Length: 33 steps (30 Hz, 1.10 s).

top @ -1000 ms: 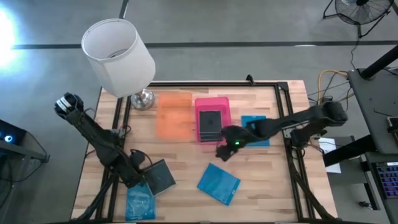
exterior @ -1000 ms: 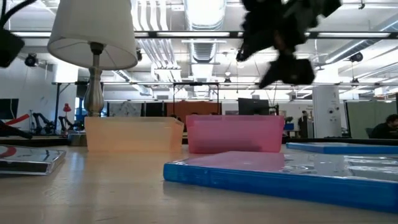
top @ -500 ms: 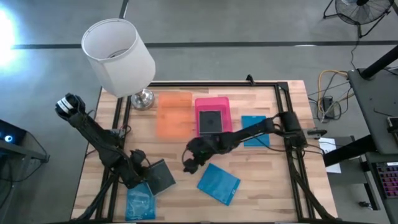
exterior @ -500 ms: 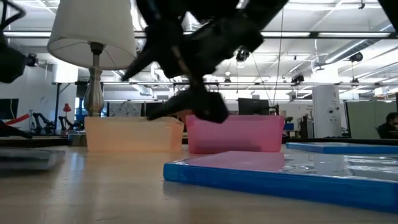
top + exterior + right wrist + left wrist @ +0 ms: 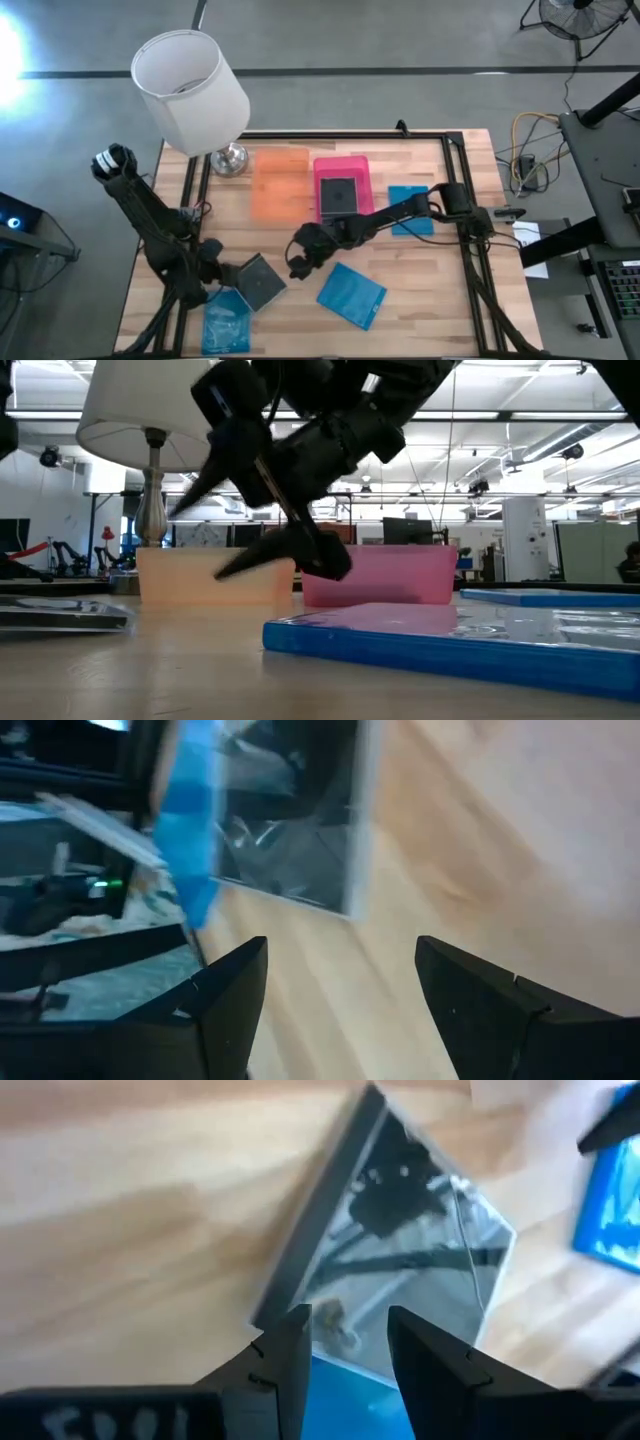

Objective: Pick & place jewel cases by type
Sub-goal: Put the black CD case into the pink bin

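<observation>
Wooden table point(image 5: 420, 290): flat, square, dark grey translucent jewel case point(image 5: 260, 284).

The tabletop point(image 5: 420, 290) is pale planked wood, matt. The blue jewel case point(image 5: 352, 295) looks like glossy plastic; the dark jewel case point(image 5: 400, 1270) clear and reflective. Both trays point(image 5: 279, 185) seem translucent plastic.

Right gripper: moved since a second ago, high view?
Yes. The right gripper was beside the pink tray's near corner; it has swung left across the table, away from the tray, open, towards the dark case by the left gripper.
</observation>
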Available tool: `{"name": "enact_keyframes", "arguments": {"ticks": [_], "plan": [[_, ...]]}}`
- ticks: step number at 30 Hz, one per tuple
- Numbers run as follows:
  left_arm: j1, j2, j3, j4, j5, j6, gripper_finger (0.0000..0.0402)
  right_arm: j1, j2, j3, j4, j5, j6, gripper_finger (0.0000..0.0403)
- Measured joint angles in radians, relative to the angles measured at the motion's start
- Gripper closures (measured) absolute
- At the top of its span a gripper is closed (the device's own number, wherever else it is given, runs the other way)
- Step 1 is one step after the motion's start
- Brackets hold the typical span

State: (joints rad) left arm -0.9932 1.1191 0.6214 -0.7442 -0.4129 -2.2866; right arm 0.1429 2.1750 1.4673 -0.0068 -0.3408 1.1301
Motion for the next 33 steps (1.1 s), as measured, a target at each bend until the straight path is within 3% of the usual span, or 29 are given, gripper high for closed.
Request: {"name": "enact_keyframes", "arguments": {"ticks": [3, 6, 21, 29, 33], "plan": [[-0.002, 0.0, 0.013, -0.095, 0.032, -0.018, 0.0284, 0.001, 0.004, 0.004, 0.063, -0.002, 0.0, 0.0154], [-0.007, -0.003, -0.03, -0.075, 0.075, -0.04, 0.0283, 0.001, 0.026, 0.004, 0.112, -0.028, 0.021, 0.0154], [0.008, -0.128, -0.369, 0.526, 0.018, -0.003, 0.0282, 0.04, 0.101, 0.019, 0.185, -0.103, 0.054, 0.0154], [0.009, -0.143, -0.384, 0.565, 0.015, 0.063, 0.0282, 0.039, 0.14, 0.022, 0.221, -0.106, 0.096, 0.0161], [0.01, -0.149, -0.391, 0.626, -0.049, 0.074, 0.0282, 0.039, 0.147, 0.023, 0.221, -0.102, 0.101, 0.0163]]}}
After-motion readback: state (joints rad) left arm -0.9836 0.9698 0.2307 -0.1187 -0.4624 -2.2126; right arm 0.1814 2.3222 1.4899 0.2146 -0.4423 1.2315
